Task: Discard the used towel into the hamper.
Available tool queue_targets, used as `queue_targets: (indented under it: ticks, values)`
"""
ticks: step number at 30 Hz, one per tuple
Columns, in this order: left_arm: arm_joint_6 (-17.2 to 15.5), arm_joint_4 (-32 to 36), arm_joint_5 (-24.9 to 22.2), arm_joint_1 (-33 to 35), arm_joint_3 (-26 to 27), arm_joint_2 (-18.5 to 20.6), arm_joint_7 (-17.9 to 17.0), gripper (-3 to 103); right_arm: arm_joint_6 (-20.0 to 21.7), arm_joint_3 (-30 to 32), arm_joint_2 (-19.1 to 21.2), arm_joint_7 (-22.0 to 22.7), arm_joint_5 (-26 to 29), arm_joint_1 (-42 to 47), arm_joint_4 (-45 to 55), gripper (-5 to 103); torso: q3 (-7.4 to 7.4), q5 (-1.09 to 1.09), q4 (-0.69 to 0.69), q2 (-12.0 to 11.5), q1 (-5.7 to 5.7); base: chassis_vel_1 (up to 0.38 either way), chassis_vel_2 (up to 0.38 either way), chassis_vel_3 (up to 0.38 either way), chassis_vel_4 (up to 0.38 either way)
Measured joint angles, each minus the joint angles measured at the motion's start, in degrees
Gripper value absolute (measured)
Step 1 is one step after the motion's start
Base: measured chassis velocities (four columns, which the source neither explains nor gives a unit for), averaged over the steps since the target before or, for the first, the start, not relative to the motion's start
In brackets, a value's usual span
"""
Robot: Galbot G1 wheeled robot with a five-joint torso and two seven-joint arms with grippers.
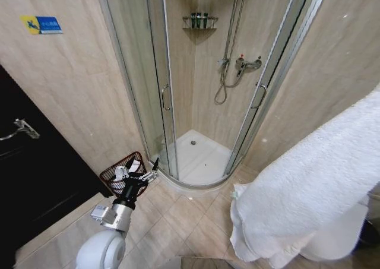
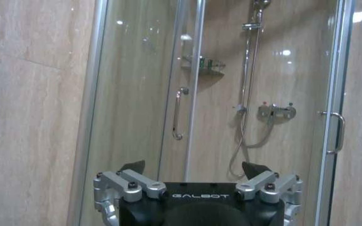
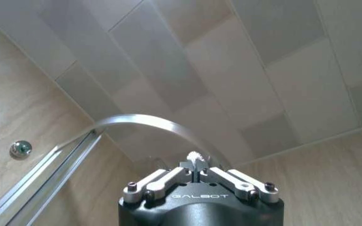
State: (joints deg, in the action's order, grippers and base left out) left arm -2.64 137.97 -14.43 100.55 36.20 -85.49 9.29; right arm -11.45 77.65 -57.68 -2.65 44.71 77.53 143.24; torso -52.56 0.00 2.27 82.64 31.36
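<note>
The towel [image 1: 309,186], white and thick, is seen hanging in heavy folds at the right of the head view, with its lower hem just above the tiled floor [image 1: 184,221]. In the right wrist view, the right gripper [image 3: 197,172] is pointed up at the panelled ceiling; its fingers are pressed together on a small tuft of white fabric, so the towel is held pinched there.

The hamper [image 1: 122,174], a dark red-brown basket of thin open ribs, is stood on the floor at the foot of the beige wall, between the black door [image 1: 29,180] and the curved edge of the shower enclosure [image 1: 196,103]. The left gripper [image 1: 138,177] is held over the hamper's rim, its fingers spread apart with nothing between them. In the left wrist view the same spread fingers [image 2: 133,167] are faced toward the glass.

Open floor is left between the hamper and the towel, in front of the shower tray.

"GALBOT" is printed on both gripper bodies. A blue and yellow label [image 1: 41,24] is fixed high on the left wall; its writing cannot be read.
</note>
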Motion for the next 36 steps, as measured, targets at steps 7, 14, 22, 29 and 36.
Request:
queue_targets:
  ticks: [7, 14, 22, 29, 36]
  values:
    - [0.0, 0.0, 0.0, 0.0, 0.0, 0.0, 0.0, 100, 0.0, -0.1, -0.1, 0.2, 0.0, 0.0, 0.0, 2, 0.02, 0.00, 0.00, -0.1, -0.03, 0.000, 0.000, 0.000, 0.000]
    - [0.0, 0.0, 0.0, 0.0, 0.0, 0.0, 0.0, 100, 0.0, 0.0, 0.1, 0.4, 0.0, 0.0, 0.0, 2, 0.17, -0.01, 0.00, -0.3, -0.15, 0.000, 0.000, 0.000, 0.000]
    - [0.0, 0.0, 0.0, 0.0, 0.0, 0.0, 0.0, 100, 0.0, 0.1, 0.0, 0.4, 0.0, 0.0, 0.0, 2, 0.27, 0.00, 0.00, -0.5, -0.23, 0.000, 0.000, 0.000, 0.000]
    - [0.0, 0.0, 0.0, 0.0, 0.0, 0.0, 0.0, 100, 0.3, 0.1, 0.2, 0.6, 1.1, -0.1, 0.0, 2, 0.34, 0.00, 0.00, -0.7, -0.30, 0.000, 0.000, 0.000, 0.000]
    - [0.0, 0.0, 0.0, 0.0, 0.0, 0.0, 0.0, 100, 0.6, 0.2, 0.6, 1.0, 2.2, -0.2, 0.0, 2, 0.40, 0.00, -0.01, -0.7, -0.34, 0.058, 0.040, 0.040, 0.043]
